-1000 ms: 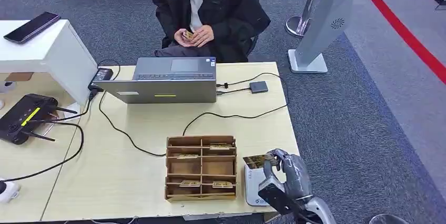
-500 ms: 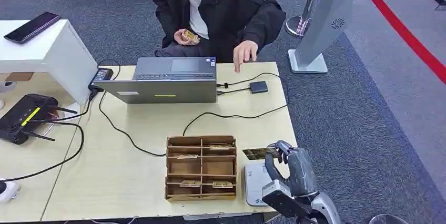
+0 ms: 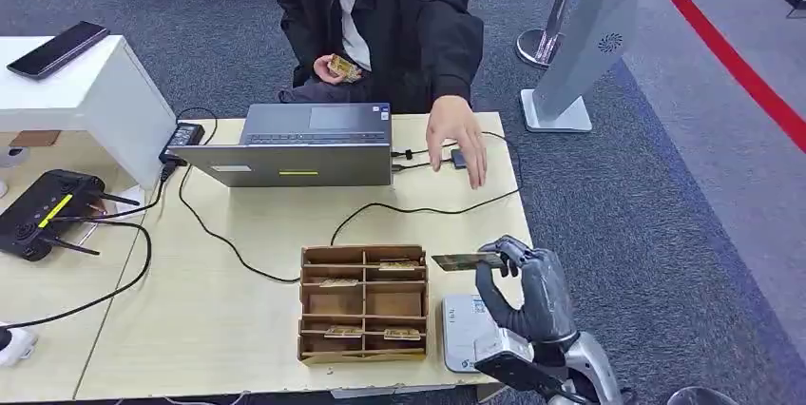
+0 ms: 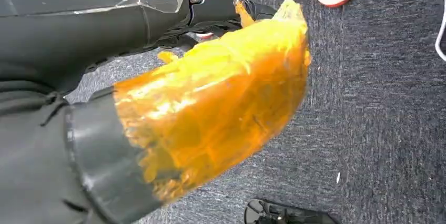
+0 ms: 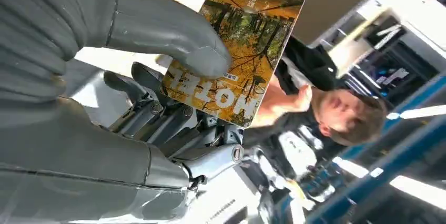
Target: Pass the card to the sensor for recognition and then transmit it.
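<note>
Autumn-printed card (image 3: 468,260) is pinched flat in my right hand (image 3: 526,293), above the white sensor (image 3: 466,331), long axis pointing left while the person's hand (image 3: 456,140) reaches from straight ahead.

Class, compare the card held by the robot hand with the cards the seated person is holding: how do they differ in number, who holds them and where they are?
The card in the right robot hand is single, raised above the table near the white sensor. The person's cards are a small stack, held close to the body behind the laptop. Both look golden-brown.
</note>
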Available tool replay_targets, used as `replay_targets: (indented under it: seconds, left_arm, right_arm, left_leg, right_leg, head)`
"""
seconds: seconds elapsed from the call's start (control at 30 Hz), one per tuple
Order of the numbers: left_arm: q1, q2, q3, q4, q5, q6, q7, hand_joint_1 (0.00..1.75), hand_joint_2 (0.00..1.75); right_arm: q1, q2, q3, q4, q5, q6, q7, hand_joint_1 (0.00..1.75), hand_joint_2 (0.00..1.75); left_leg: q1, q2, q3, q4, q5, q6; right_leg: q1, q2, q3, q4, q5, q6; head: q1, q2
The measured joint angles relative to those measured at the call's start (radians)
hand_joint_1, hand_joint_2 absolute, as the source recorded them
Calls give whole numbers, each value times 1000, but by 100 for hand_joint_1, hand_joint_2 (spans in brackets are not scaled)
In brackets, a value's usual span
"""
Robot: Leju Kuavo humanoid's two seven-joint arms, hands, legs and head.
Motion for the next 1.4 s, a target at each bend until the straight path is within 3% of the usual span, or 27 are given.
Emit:
replay_targets:
  seconds: [0.33,0.57,0.73,0.93,1.4]
  left_arm:
    - [-2,0,0,0,-20,-2,9,0,0]
    - [-3,-3,-1,0,-39,-3,12,0,0]
    - [-3,-5,-4,0,-44,-4,12,0,0]
    - [-4,-5,-21,0,-58,-8,15,0,0]
    - [-9,-5,-53,0,-81,-22,24,0,0]
  right_arm:
    - [-102,26,20,-1,139,-98,-19,175,175]
    - [-160,40,38,3,305,-191,22,175,175]
    - [-184,46,45,14,361,-199,36,175,175]
    - [-215,63,49,48,638,-211,130,175,175]
    - [-311,103,62,197,747,-211,203,175,175]
  left_leg:
    - [0,0,0,0,0,0]
    - [0,0,0,0,0,0]
    - [0,0,0,0,0,0]
    - [0,0,0,0,0,0]
    - [0,0,0,0,0,0]
  right_leg:
    - [0,0,0,0,0,0]
    - [0,0,0,0,0,0]
    - [0,0,0,0,0,0]
    - [0,0,0,0,0,0]
    - [0,0,0,0,0,0]
  head:
    - [0,0]
    - [0,0]
    - [0,0]
    - [0,0]
    - [0,0]
